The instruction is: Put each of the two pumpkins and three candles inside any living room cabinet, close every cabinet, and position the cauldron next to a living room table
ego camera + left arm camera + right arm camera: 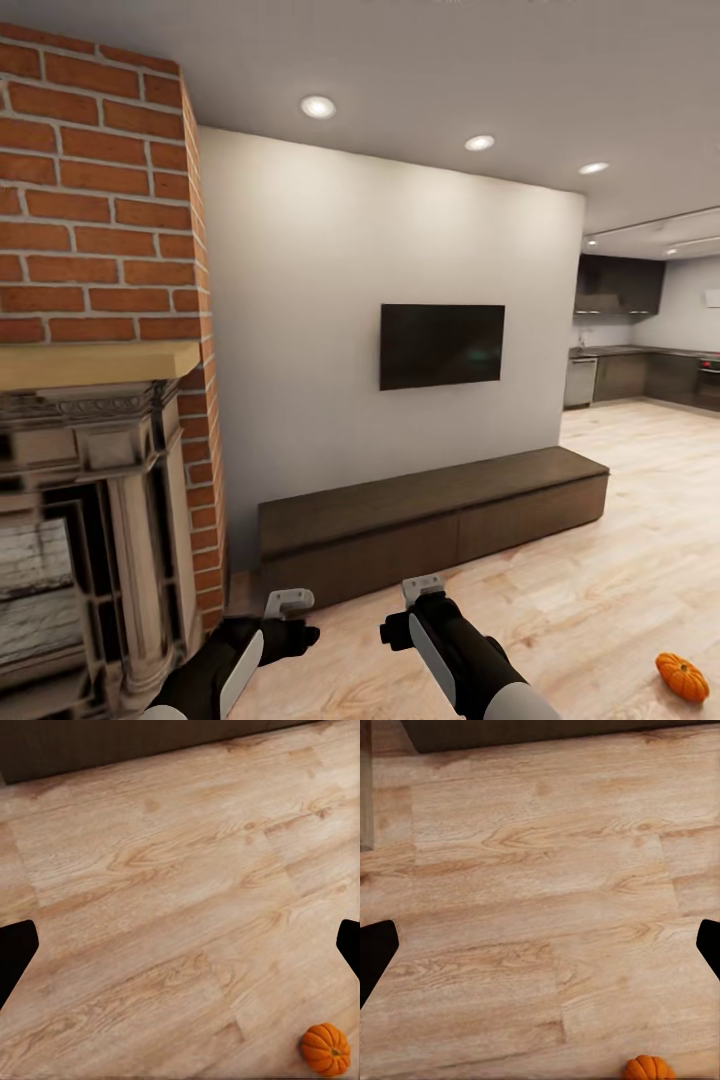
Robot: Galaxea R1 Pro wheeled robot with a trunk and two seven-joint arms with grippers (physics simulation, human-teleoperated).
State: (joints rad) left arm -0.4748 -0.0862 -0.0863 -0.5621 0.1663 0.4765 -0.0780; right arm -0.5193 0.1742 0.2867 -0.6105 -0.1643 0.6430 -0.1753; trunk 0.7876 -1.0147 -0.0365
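The long dark-brown cabinet sits closed against the white wall beneath the black TV, with the red-brick fireplace at the left. One orange pumpkin lies on the light wood floor at lower right, well apart from the cabinet. Both arms reach forward low in the frame, the left gripper and right gripper seemingly empty, though their fingers are hard to make out.

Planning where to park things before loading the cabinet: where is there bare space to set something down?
The cabinet top is bare along its whole length under the TV. The floor in front of it is open as far as the pumpkin at right. It is tight at left, by the fireplace.
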